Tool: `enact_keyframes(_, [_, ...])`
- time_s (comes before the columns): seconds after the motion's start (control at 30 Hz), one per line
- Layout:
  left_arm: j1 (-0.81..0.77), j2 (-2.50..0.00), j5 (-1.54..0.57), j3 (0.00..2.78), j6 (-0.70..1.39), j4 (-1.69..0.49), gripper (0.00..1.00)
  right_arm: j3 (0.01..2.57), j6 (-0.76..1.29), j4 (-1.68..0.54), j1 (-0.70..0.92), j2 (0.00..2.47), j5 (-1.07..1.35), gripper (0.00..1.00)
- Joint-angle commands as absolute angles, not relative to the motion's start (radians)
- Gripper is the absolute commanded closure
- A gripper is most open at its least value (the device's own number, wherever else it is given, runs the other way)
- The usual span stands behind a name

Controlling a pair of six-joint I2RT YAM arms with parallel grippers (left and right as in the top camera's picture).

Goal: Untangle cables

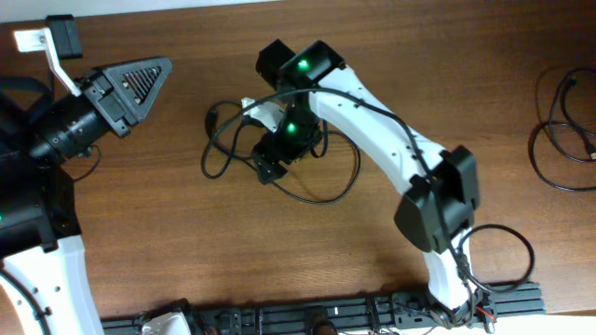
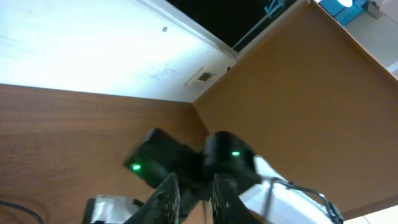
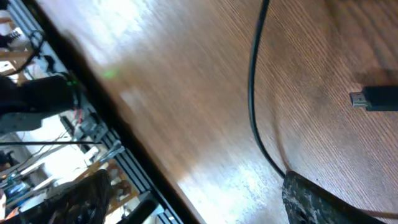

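Note:
A tangle of thin black cables (image 1: pixel 317 191) lies looped on the wooden table at the centre, with a plug end (image 1: pixel 212 117) at its left. My right gripper (image 1: pixel 270 167) hangs low over the tangle. In the right wrist view it is open (image 3: pixel 199 205), with a cable strand (image 3: pixel 252 93) running down to its right finger and a small plug (image 3: pixel 373 98) lying nearby. Nothing is held between its fingers. My left gripper (image 1: pixel 149 79) is raised at the far left, away from the cables, with its fingers (image 2: pixel 194 196) close together and empty.
A separate coil of black cable (image 1: pixel 559 130) lies at the table's right edge. The right arm (image 1: pixel 391 140) stretches from the front right to the centre. A black rail (image 1: pixel 326 312) runs along the front edge.

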State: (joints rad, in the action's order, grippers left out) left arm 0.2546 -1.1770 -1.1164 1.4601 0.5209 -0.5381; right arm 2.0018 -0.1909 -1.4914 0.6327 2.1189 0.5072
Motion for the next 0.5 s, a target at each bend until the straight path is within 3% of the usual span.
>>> enact_keyframes(0.0, [0.258, -1.166, -1.142, 1.480, 0.524, -0.540, 0.81, 1.995, -0.206, -1.493, 0.650, 2.168, 0.496, 0.14])
enact_keyframes(0.3, [0.258, -1.166, -1.149, 1.480, 0.524, -0.539, 0.80, 1.972, -0.205, -1.487, 0.673, 2.231, 0.494, 0.20])
enact_keyframes(0.47, [0.258, -1.166, -1.164, 1.480, 0.524, -0.540, 0.80, 1.892, -0.206, -1.374, 0.682, 2.239, 0.482, 0.20])
